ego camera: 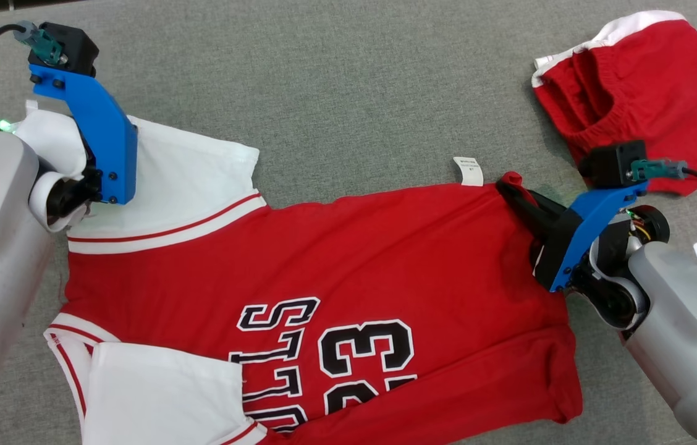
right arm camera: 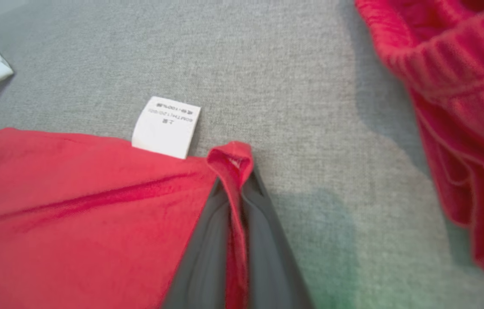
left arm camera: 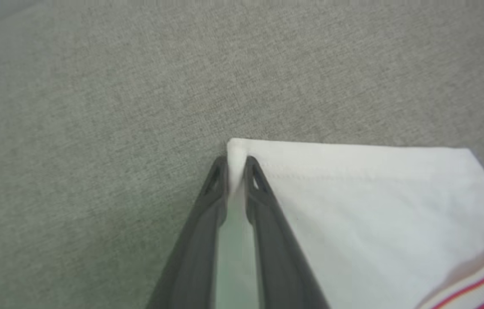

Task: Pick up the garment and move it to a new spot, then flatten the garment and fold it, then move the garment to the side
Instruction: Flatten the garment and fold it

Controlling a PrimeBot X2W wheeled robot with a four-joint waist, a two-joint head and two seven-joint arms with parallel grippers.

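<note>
Holding one red jersey [ego camera: 385,259]: I am clamping left gripper [left arm camera: 235,165] on its white sleeve corner, right gripper [right arm camera: 237,178] on its red hem corner.

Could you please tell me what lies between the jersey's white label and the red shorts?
Bare grey surface, clearest in the right wrist view, between label and shorts.

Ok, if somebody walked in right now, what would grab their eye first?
A red jersey with a bold 23 spreads across the middle. The left gripper pinches its white sleeve corner, the right gripper a red corner. Red shorts lie crumpled at upper right.
</note>
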